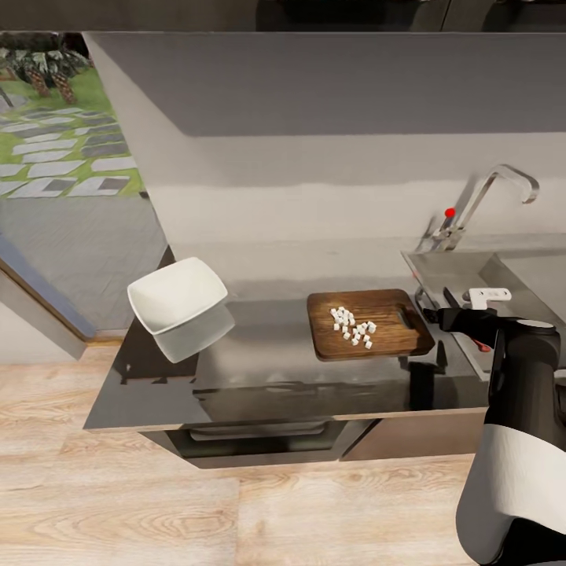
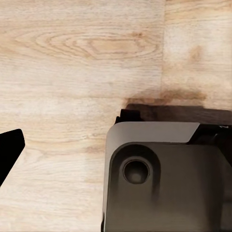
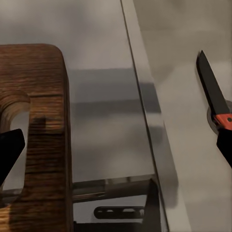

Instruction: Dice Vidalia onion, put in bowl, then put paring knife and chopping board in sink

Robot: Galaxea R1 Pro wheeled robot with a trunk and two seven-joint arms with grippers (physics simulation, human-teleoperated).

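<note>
We judge the dicing finished: small white onion cubes lie heaped on the chopping board, and none are in the bowl yet. The board rests on the glossy grey bench, its slot handle pointing right toward the sink. The bowl sits well apart on the far left of the bench, upright on its base.

Our right claw hangs at the board's handle end, by the sink's near-left edge. In the right wrist view one dark fingertip sits over the slot and the other shows at the opposite edge, so the fingers stand wide apart with nothing held. The paring knife, dark pointed blade and red-orange handle, lies on the steel just beside it.

For the left claw we see one dark tip over the wooden floor; we cannot tell its spread.

To move the dice well, we would probably grip the board at the slot end squarely, keep it level in transit, and tilt only once over the bowl. The cubes are loose, the board smooth; they will slide readily.
</note>
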